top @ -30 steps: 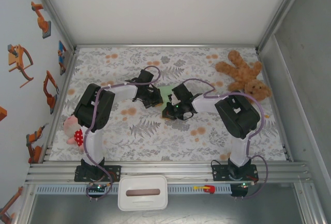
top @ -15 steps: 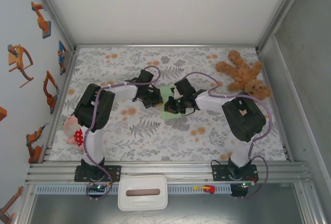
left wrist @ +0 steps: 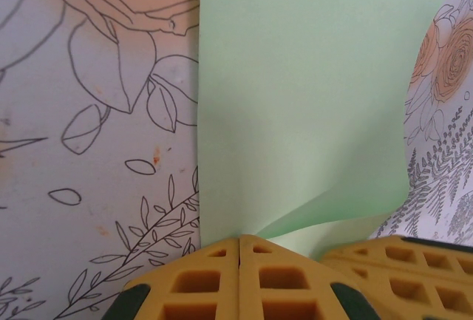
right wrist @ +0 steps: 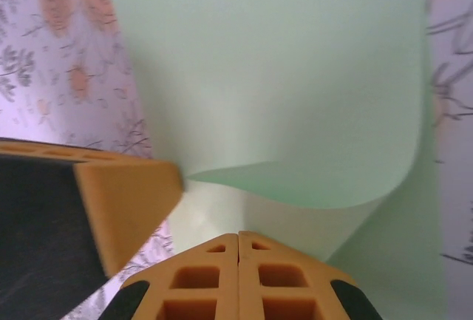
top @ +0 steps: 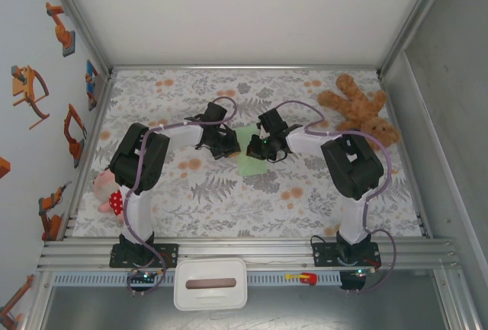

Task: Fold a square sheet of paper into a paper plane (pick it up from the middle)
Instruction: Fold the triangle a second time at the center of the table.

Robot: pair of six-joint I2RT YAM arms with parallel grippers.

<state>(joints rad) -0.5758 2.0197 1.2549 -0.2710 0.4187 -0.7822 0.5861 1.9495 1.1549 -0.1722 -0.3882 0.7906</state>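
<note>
Flowered table [top: 175,193] — left pincer [left wrist: 241,240], right pincer [right wrist: 238,236] each clamped on the curled green sheet [left wrist: 295,98]

Table cover [top: 229,200]: pale cloth, grey leaf print with orange flowers, lying flat.
Brown teddy bear [top: 360,110]: far right corner, on its back, limbs spread.
Pink plush toy [top: 107,193]: left edge, red spotted scarf.
White lidded box [top: 210,284]: near rail, centre, brown slot on top.
Left wall: orange robot-arm stickers [top: 30,90].

Teddy bear [top: 360,110] crowds the far-right corner; near table [top: 229,204] lies open.
</note>
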